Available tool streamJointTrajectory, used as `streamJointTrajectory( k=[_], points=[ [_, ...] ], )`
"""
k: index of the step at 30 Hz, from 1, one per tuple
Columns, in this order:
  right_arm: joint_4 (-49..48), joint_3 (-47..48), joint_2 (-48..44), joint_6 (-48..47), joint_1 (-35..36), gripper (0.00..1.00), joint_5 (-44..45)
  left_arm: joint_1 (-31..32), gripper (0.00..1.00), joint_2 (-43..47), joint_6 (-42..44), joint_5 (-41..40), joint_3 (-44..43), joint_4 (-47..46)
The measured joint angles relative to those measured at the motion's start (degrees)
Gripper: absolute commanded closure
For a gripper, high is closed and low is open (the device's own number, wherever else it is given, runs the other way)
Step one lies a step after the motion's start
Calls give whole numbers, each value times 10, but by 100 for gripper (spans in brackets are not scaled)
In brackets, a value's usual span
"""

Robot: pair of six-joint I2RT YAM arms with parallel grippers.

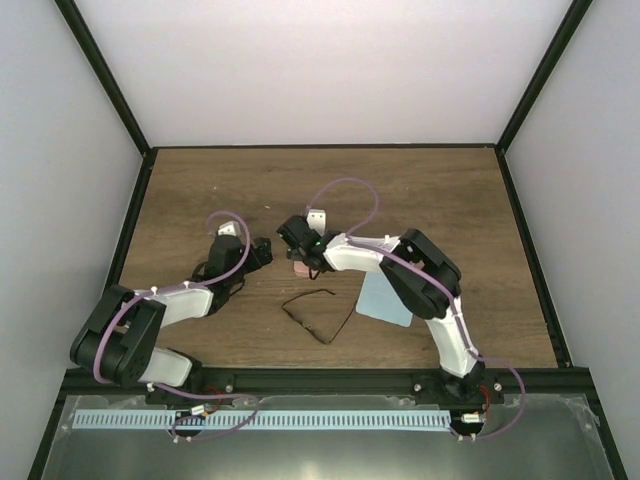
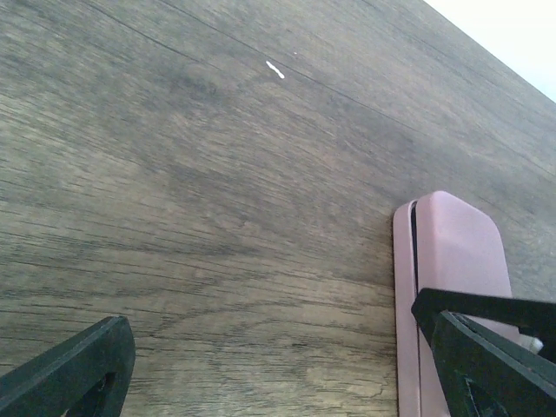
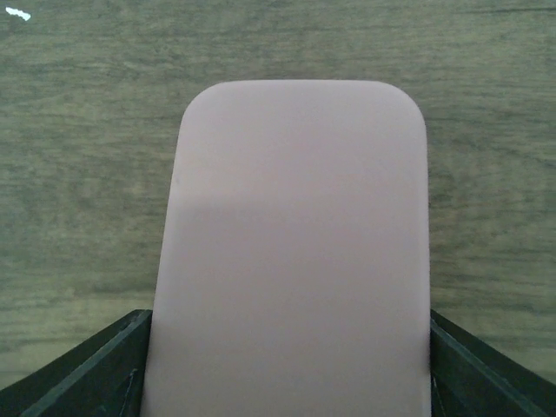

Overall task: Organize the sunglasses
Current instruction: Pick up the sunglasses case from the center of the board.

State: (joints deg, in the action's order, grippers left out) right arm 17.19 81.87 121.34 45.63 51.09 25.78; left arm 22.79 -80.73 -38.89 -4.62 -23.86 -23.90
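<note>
From above only: sunglasses (image 1: 312,325) on the wood table (image 1: 450,200), temple arms unfolded, nearer the arm bases than anything else on the table. Well apart from both grippers, and outside both wrist views.

Also from above only: light blue cloth (image 1: 385,298) just right of the sunglasses, its far edge hidden under the right arm. Pink hard case (image 1: 298,270) mostly covered by the right gripper (image 1: 298,258), only a small pink patch visible.

From the right wrist: pink case in full width, rounded far end plain to see, lying flat between the two dark fingers (image 3: 87,373). Jaws on either side of it, right at its long edges. Pressing or only beside it: cannot tell.

From the left wrist: left gripper (image 2: 269,321) spread wide, mostly bare wood grain between the fingers (image 2: 78,373). Closed seam down the case's side clear here and in no other view. Near end of the case behind the right-hand finger; touching or not, cannot tell. A small white fleck (image 2: 274,69) on the wood farther out.
</note>
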Motion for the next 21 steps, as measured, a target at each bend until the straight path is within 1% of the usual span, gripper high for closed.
streamJointTrajectory(
  k=[3,8,11,14,18,21],
  points=[
    [-19,-39,-25,-11,0,27,-9,0,4,0,3,17,0,-5],
    [-80,-140,-106,-36,-12,27,-59,0,7,1,3,55,4,-30],
    [-152,-232,-185,-47,-28,28,-111,0,8,3,-1,86,13,-51],
    [-235,-326,-259,-55,-64,28,-177,0,9,3,-7,124,16,-70],
    [-321,-397,-294,-62,-116,28,-260,2,9,3,-26,177,16,-103],
    [-381,-437,-306,-66,-139,28,-320,20,8,3,-32,202,11,-116]
  ],
)
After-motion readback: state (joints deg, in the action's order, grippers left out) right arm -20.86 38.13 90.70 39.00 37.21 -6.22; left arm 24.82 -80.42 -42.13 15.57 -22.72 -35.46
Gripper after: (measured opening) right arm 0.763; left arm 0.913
